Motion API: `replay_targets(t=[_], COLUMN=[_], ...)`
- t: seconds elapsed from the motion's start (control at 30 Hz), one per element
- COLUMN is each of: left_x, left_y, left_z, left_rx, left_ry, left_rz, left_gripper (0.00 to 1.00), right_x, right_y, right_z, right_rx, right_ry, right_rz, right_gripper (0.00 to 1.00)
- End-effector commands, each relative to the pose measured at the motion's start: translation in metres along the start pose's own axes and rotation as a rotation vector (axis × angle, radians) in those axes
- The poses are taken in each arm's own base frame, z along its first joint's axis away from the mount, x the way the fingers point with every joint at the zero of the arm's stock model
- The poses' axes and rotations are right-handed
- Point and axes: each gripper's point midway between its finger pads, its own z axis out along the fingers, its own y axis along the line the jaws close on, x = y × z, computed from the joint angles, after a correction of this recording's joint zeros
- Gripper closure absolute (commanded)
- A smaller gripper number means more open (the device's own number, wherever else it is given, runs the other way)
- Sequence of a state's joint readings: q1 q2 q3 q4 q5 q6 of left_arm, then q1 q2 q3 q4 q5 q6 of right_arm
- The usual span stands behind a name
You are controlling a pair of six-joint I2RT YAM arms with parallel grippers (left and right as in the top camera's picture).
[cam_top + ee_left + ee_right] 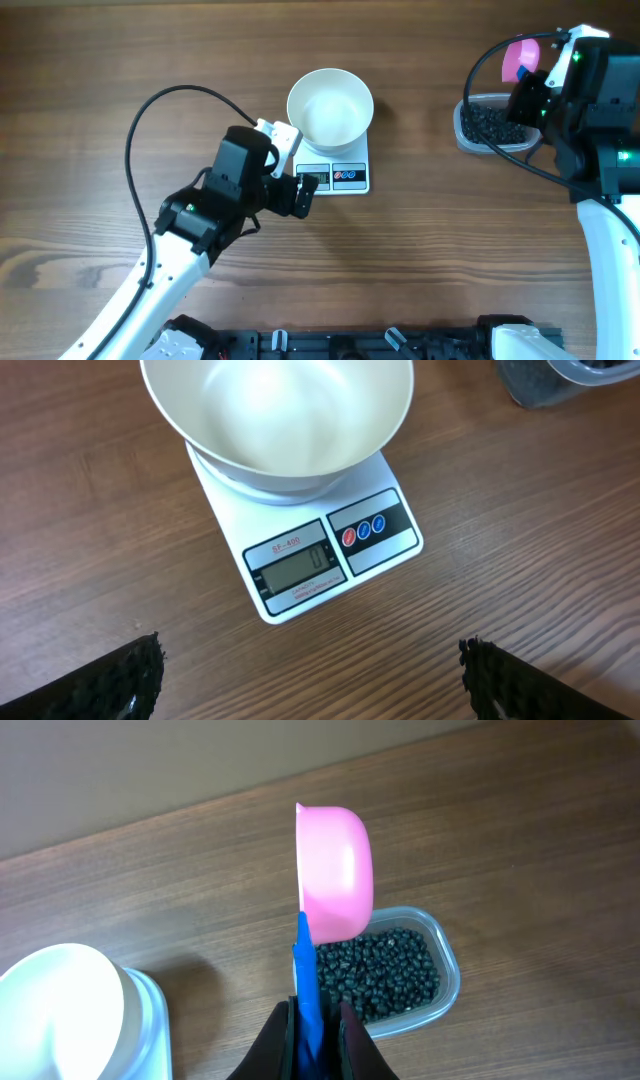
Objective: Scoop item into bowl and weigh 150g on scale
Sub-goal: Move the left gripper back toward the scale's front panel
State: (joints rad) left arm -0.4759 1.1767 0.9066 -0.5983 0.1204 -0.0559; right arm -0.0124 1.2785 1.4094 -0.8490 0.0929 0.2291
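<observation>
The white bowl [330,107] sits on the scale [345,172], covering its far part and leaving the display and the round buttons uncovered along the near edge. The pair stands about mid-counter [100,60], toward the far edge. In the left wrist view the bowl's inside shows plain white, and the grey display carries a single digit that looks like a zero.

The left gripper [295,160] hangs just at the scale's near-left corner with its fingers spread wide. Both dark fingertips [130,680] show at the bottom corners of the wrist view, holding nothing.

The black beads [380,970] lie in a clear plastic tub [490,125] toward the counter's right side, well apart from the scale.

The right gripper [312,1040] is pressed together on the blue handle of a pink scoop [335,870]. The scoop is turned on its edge, with its rounded back facing right, and is held by the tub's far side. Whether any beads are in the scoop cannot be told, as its open face is turned away from the cameras.
</observation>
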Motion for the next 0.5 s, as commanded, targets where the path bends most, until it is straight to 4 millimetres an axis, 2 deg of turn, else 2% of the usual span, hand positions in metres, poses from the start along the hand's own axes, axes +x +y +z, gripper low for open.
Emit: replay_targets(t=[0.0, 0.2, 0.37, 0.47], left_x=[0.005, 0.003, 0.001, 0.003], left_y=[-0.003, -0.003, -0.003, -0.001], left_z=[0.007, 0.004, -0.007, -0.005], left_rx=[0.015, 0.014, -0.002, -0.017], left_ry=[0.025, 0.029, 0.095, 0.123], left_rz=[-0.043, -0.041, -0.033, -0.015], left_gripper=[0.0, 0.0, 0.0, 0.0], right_x=[-0.007, -0.007, -0.007, -0.007], right_y=[0.003, 0.003, 0.003, 0.003], right_z=[-0.003, -0.003, -0.003, -0.003], right_rx=[-0.014, -0.014, -0.015, -0.015], right_ry=[-0.018, -0.018, -0.017, -0.016], right_rz=[-0.016, -0.016, -0.017, -0.016], right_gripper=[0.96, 0.96, 0.96, 0.96])
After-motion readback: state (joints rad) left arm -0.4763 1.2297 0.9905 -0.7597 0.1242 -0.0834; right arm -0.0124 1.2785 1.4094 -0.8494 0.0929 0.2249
